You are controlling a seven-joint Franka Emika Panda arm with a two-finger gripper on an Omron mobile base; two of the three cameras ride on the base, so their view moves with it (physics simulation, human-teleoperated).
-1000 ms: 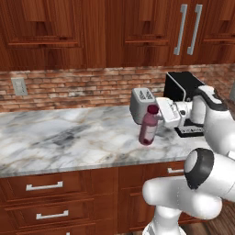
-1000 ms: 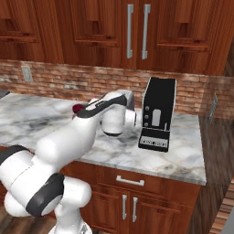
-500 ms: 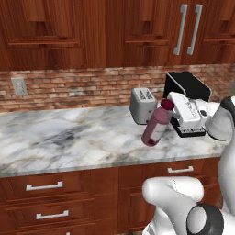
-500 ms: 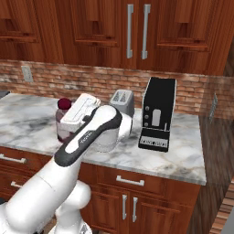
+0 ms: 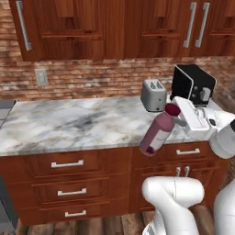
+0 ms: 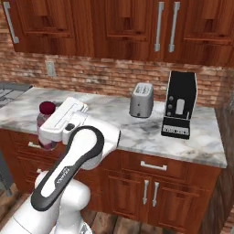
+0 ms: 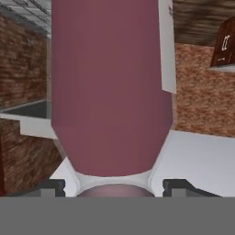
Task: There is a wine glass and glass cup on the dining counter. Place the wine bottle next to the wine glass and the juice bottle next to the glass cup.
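Note:
The juice bottle (image 5: 156,134), pink-purple with a dark maroon cap, hangs tilted in the air just past the front edge of the marble worktop (image 5: 78,124), cap up and to the right. My gripper (image 5: 177,117) is shut on its neck just below the cap. From the right base view the juice bottle (image 6: 44,131) sits behind the white hand, with the gripper (image 6: 58,119) at its top. In the hand view the juice bottle (image 7: 110,92) stretches away from the gripper (image 7: 114,187), its fingertips (image 7: 51,187) pressed to either side. The wine bottle, wine glass, glass cup and dining counter are out of view.
A silver toaster (image 5: 153,94) and a black coffee machine (image 5: 193,84) stand at the right end of the worktop. Wooden drawers (image 5: 68,164) run below it, upper cabinets and a brick wall behind. A stove edge (image 6: 13,87) lies at the far left.
The arm has drawn the juice bottle back from over the worktop to beyond its front edge, lower and more tilted. The views have shifted slightly, so the base has moved.

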